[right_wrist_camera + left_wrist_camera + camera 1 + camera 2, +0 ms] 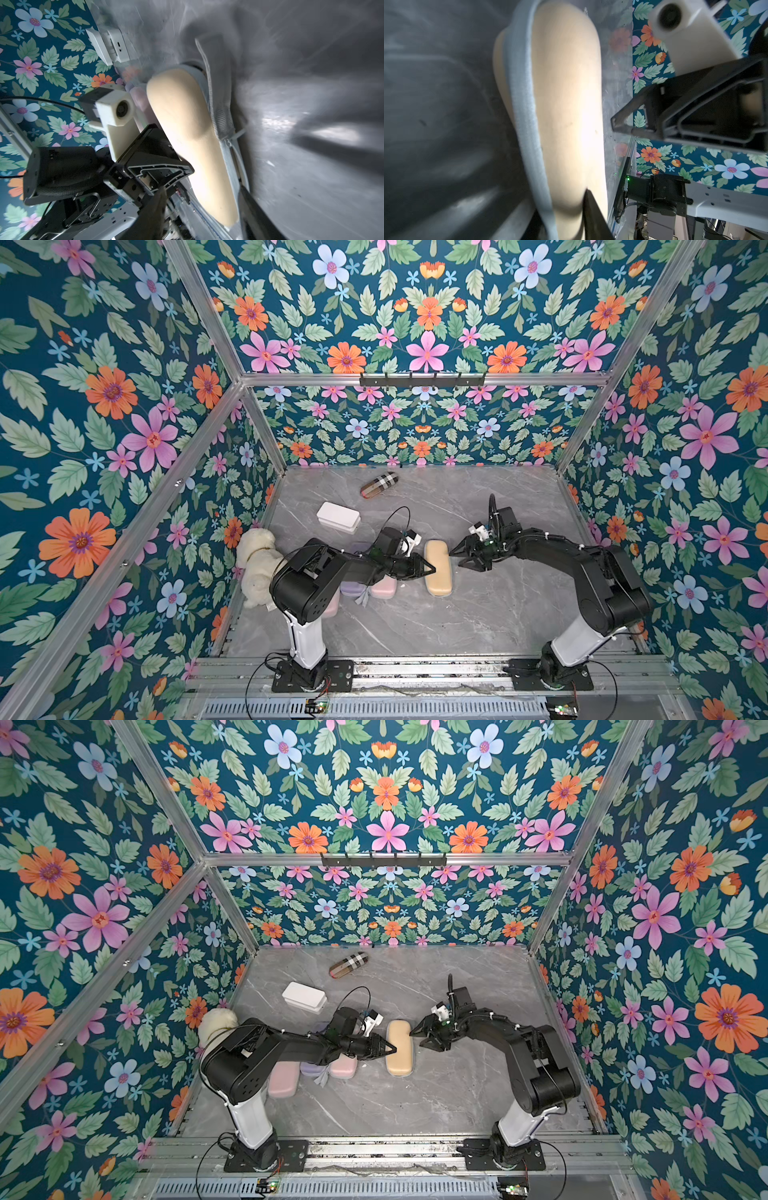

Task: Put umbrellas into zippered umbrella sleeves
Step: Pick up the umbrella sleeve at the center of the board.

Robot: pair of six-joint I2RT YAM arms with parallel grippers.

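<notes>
The tan-yellow sleeve (437, 568) lies shut and flat near the middle of the table (457, 626), its long axis running from the near side to the far side, between the two arms. The left gripper (432, 569) reaches in from the left, with its tips on the sleeve's left edge. In the left wrist view the jaws stand close together with the sleeve's rim and grey zipper band (527, 116) between them. They seem to pinch that edge, though blur makes the contact hard to confirm. The right gripper (456, 559) hangs just beside the sleeve's right edge without touching it. Its jaws are spread, and the right wrist view shows the sleeve's end lying in the gap between the two fingers. A grey strap (216, 83) trails from the lavender sleeve's near end onto the table.

Three more closed sleeves sit in a row to the left, partly under the left arm. In a top view these are a pink sleeve (344, 1067) nearest the tan-yellow one, a lavender sleeve (309, 1069) beside it, and a second pink sleeve (284, 1079) further left.

A white plush toy (257, 564) rests against the left wall. A white rectangular box (338, 517) lies behind the row of sleeves. Near the back wall is a tan plaid roll (379, 485), well apart from everything else.
</notes>
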